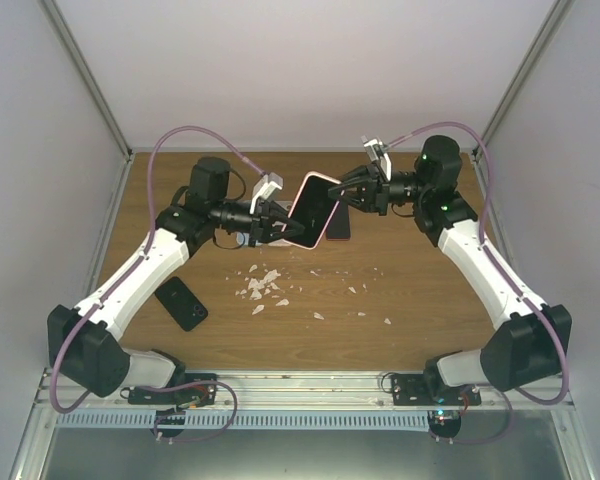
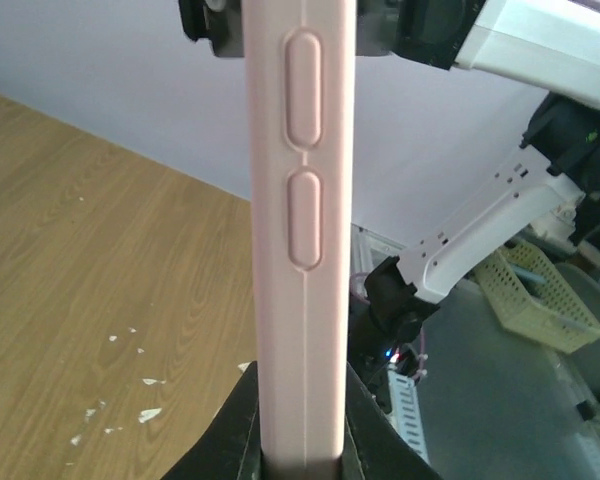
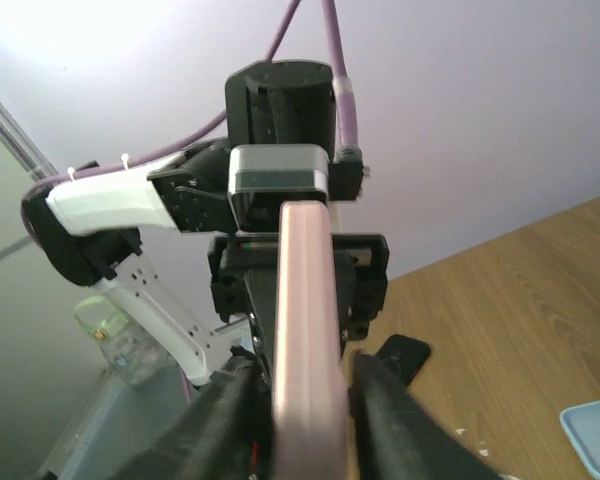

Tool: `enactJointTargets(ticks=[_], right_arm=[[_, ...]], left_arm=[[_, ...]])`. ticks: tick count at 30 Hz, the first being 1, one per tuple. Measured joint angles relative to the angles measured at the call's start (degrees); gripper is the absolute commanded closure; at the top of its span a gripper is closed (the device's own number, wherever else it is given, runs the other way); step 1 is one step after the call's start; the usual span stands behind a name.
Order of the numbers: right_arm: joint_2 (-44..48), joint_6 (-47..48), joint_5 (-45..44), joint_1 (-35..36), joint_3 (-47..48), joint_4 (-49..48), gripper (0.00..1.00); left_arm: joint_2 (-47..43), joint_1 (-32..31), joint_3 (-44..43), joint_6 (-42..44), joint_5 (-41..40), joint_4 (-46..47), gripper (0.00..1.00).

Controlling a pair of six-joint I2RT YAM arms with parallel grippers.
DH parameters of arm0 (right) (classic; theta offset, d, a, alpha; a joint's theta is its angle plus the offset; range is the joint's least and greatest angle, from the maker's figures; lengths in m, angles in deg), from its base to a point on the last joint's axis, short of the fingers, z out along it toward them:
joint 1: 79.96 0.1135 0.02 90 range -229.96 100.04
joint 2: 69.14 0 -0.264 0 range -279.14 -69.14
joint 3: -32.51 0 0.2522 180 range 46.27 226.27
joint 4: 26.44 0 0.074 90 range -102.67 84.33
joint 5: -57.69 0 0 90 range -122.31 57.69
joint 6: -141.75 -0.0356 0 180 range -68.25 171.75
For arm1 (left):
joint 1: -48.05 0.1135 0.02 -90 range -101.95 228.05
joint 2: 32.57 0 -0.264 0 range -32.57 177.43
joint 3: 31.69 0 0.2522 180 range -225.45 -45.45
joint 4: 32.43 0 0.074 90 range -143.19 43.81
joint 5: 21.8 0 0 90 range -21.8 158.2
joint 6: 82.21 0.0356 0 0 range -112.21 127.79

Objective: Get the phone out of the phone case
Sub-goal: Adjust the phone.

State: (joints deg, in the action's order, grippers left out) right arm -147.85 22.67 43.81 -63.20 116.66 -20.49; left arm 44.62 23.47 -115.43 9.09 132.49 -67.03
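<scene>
Bases of both arms stood on the metal rail (image 1: pixel 300 385) at the near edge of the table (image 1: pixel 420 300). At far left on the wood lay a black handset (image 1: pixel 183 302), flat and apart from everything else. White scraps (image 1: pixel 263 288) were scattered just to its right, towards the middle of the table.

Above them the left gripper (image 1: pixel 285 228) was closed on the lower left edge of the phone case (image 2: pixel 300 300), a pink one. The left wrist view showed the case's side, with two moulded buttons, rising upright from between the fingers (image 2: pixel 235 440), both pressed against it. The case was held clear of the table, tilted, between the two grippers. The phone (image 1: pixel 310 210) was seated in it, its dark face towards the overhead camera with the pink rim around it.

The right gripper (image 1: pixel 348 190) was opening at the upper right end of the case; the right wrist view showed its fingers (image 3: pixel 220 420) on either side of it. Just behind the case a dark flat object (image 1: pixel 340 226) lay on the table; what it was could not be told.
</scene>
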Motion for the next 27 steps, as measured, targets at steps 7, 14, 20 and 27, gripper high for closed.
enactJointTargets(ticks=[7,14,20,27], right_arm=[[-1.14,-3.89,-4.11,0.20,1.40,-2.01,0.46],[-1.81,-10.71,-7.82,0.74,-1.60,-6.58,0.49],[-3.23,-12.92,-8.94,2.82,-2.27,-7.39,0.65],[-3.37,-13.29,-11.08,2.97,-2.32,-6.95,0.87]], left_arm=[[0.13,-0.15,1.86,-9.94,-1.70,6.58,1.00],[0.44,-0.09,2.43,-15.98,-4.02,12.35,1.00],[1.20,0.74,3.19,-20.13,-4.92,14.97,1.00],[1.20,0.87,4.63,-21.27,-4.81,18.10,1.00]])
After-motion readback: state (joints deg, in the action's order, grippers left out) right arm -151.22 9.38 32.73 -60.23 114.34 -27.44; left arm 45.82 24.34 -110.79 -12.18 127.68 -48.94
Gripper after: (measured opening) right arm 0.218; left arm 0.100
